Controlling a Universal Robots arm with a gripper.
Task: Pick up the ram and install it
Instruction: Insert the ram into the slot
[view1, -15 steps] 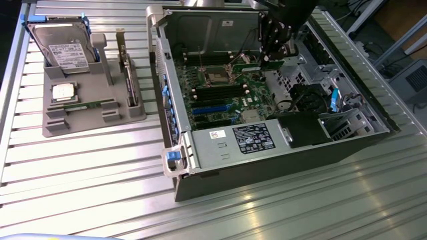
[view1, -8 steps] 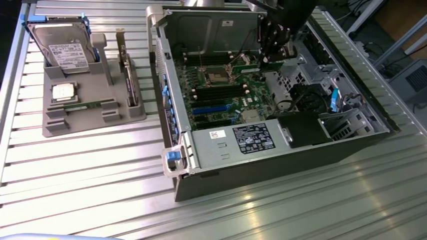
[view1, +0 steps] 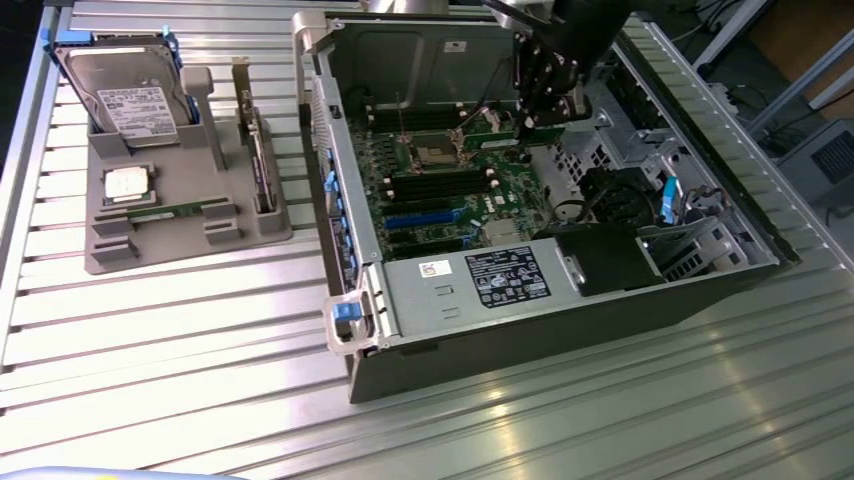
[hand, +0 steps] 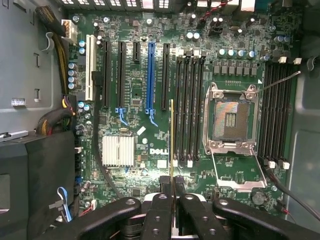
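The gripper (hand: 173, 201) is pinching the ram (hand: 172, 142) edge-on and hovering over the memory slots (hand: 190, 110); pickup looks done, seating not yet.

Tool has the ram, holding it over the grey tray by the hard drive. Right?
No, not over the tray. The wrist view shows the tool holding the ram edge-on over the motherboard, by the black memory slots.

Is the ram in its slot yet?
Out. The gripper holds the ram edge-on above the motherboard, beside the empty black memory slots.
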